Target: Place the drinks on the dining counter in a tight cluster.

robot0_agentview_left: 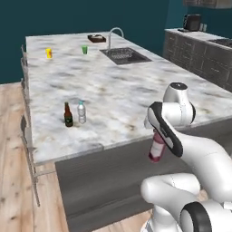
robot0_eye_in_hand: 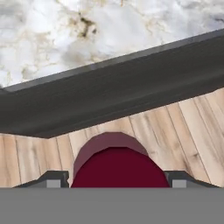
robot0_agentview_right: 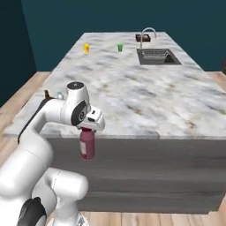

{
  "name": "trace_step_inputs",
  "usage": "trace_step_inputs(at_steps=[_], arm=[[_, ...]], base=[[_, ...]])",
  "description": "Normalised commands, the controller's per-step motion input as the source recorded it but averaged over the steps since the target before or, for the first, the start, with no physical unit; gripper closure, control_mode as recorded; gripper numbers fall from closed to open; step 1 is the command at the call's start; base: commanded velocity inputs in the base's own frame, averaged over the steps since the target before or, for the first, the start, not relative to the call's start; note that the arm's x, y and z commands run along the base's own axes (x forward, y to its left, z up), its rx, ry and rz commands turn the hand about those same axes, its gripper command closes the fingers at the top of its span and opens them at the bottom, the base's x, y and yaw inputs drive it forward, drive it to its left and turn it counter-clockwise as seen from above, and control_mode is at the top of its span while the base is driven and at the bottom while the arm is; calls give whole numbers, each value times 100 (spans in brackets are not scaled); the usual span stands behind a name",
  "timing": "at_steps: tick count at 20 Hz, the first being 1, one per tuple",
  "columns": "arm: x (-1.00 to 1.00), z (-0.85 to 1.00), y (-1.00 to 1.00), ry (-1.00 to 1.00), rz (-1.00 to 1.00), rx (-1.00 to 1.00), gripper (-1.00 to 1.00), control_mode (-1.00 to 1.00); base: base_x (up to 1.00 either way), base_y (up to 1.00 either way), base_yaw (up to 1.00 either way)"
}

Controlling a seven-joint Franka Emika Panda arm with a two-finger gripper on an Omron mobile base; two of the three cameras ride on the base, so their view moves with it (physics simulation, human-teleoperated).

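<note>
two drinks, beer bottle (robot0_agentview_left: 68,115) and water bottle (robot0_agentview_left: 81,112), stand up-left of the claw (robot0_agentview_right: 88,129). claw grips juice bottle (robot0_agentview_right: 87,144), apparently just above counter (robot0_agentview_left: 118,95) level; lift clear, set beside them.

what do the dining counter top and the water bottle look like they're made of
Dining counter top: looks like polished marble or a stone-look slab, white-grey with cloudy veins and brown flecks; its sides are plain matte dark grey.

Water bottle: probably clear plastic, pale and see-through beside the dark beer bottle; too small to be sure.
</note>
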Motion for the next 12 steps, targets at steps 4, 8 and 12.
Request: trace_step_inputs(at_steps=[4,8,12], arm=[[0,0,0,0,0,0,100,100],[0,0,0,0,0,0,100,100],[0,0,0,0,0,0,100,100]], base=[[67,-10,39],[60,-22,28],[48,-26,22]])
